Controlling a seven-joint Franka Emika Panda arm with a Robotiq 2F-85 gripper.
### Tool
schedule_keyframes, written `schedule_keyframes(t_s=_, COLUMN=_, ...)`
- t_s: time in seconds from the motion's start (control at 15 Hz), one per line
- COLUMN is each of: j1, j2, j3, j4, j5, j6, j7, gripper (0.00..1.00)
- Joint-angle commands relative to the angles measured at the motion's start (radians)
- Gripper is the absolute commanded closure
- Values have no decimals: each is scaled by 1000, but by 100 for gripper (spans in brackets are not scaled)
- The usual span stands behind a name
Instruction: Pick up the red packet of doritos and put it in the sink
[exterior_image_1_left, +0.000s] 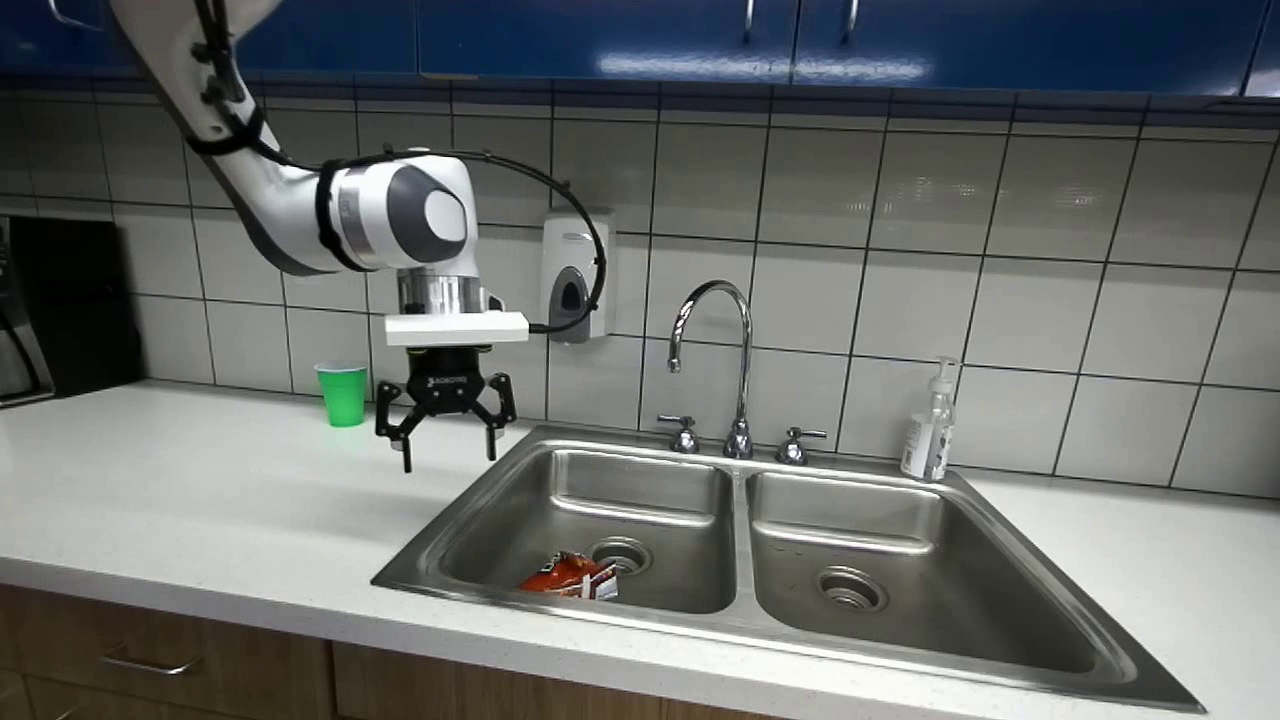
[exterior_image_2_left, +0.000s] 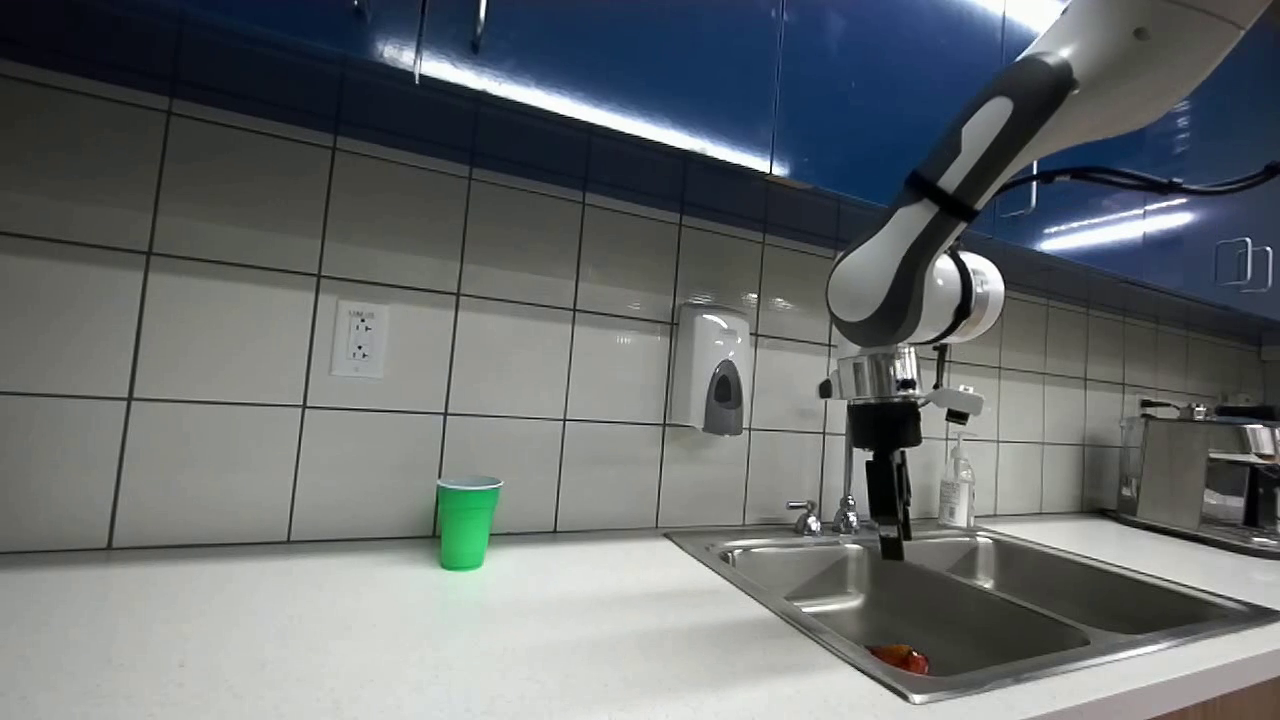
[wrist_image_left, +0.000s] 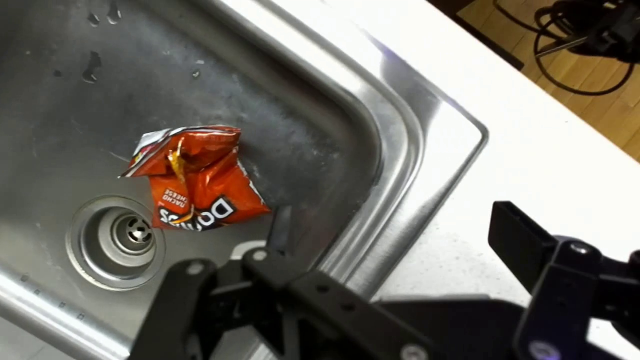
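The red packet of doritos lies crumpled on the floor of one bowl of the stainless steel sink, beside its drain. The packet shows in both exterior views (exterior_image_1_left: 566, 575) (exterior_image_2_left: 902, 658) and in the wrist view (wrist_image_left: 210, 182). The sink also shows in both exterior views (exterior_image_1_left: 742, 545) (exterior_image_2_left: 960, 612) and in the wrist view (wrist_image_left: 310, 160). My gripper (exterior_image_1_left: 449, 462) is open and empty, its fingers pointing down above the counter near the sink's edge. It is apart from the packet. Its spread fingers also show in an exterior view (exterior_image_2_left: 895, 545) and in the wrist view (wrist_image_left: 392, 222).
A green cup (exterior_image_1_left: 343, 394) stands on the white counter (exterior_image_1_left: 200, 490) by the tiled wall. A chrome faucet (exterior_image_1_left: 745, 370) rises behind the sink. A clear pump bottle (exterior_image_1_left: 930, 430) stands at the sink's back corner. A soap dispenser (exterior_image_1_left: 578, 278) hangs on the wall.
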Motion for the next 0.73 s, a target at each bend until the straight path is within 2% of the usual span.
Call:
schedule_keyframes(t_s=0.0, j1=34, j2=-180, j3=25, j4=-140, j5=8, j6=-49, j7=45, gripper=0)
schedule_keyframes(t_s=0.33, j1=105, j2=-335, j3=33, j4=-250, j5=44, j6=-127, j7=52, gripper=0)
schedule_keyframes(t_s=0.4, j1=96, j2=-239, j3=16, j4=-189, j5=19, j6=-94, j7=44, gripper=0)
schedule_keyframes(t_s=0.67, j1=118, j2=-303, j3=15, j4=-232, j5=31, j6=-110, j7=45, gripper=0)
